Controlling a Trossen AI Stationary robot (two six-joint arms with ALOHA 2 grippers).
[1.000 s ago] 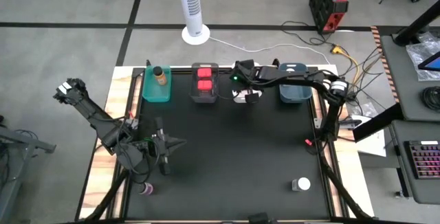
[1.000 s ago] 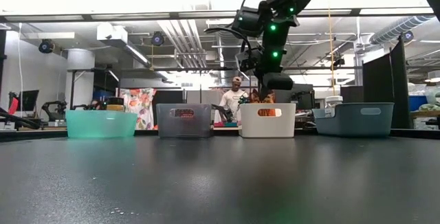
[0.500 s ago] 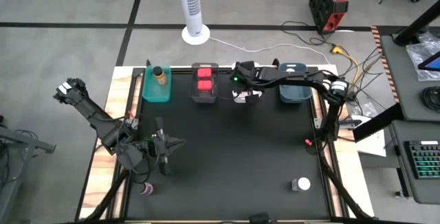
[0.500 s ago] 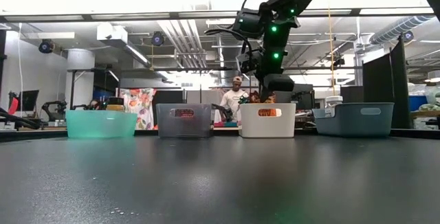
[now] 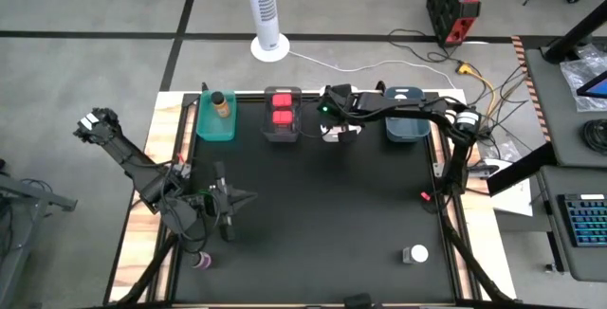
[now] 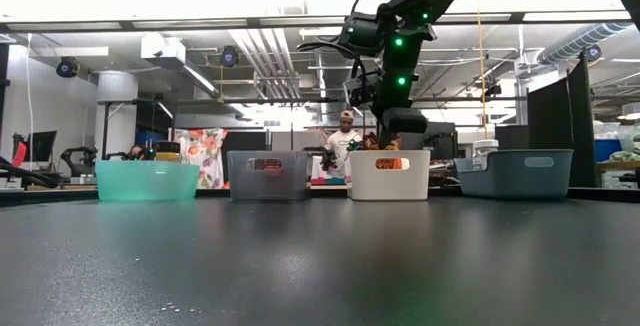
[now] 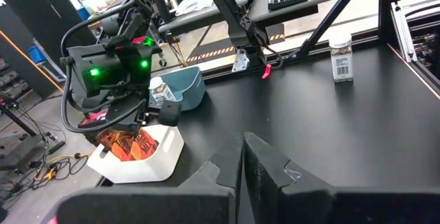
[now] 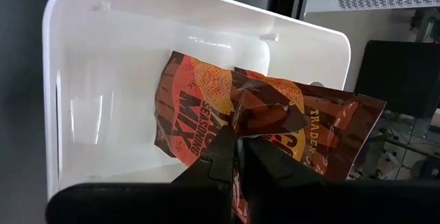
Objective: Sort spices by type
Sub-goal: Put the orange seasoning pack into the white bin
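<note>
Your left gripper (image 7: 242, 176) sits low over the black counter (image 7: 309, 114), its jaws pressed together. Farther off, the right arm (image 7: 113, 66), green lights lit, hangs over the white bin (image 7: 148, 163), where an orange packet (image 7: 124, 141) lies. A jar (image 7: 159, 90) stands in the blue bin (image 7: 191, 90) just beside it. Another jar (image 7: 340, 58) stands upright near the counter's edge.

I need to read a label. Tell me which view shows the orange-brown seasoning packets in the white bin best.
The right wrist view: both flat orange-brown seasoning packets fill it, print readable, one pinched in the right claw over the white plastic bin. The left wrist view shows them small; the low view, a sliver; the high view hides them.
</note>
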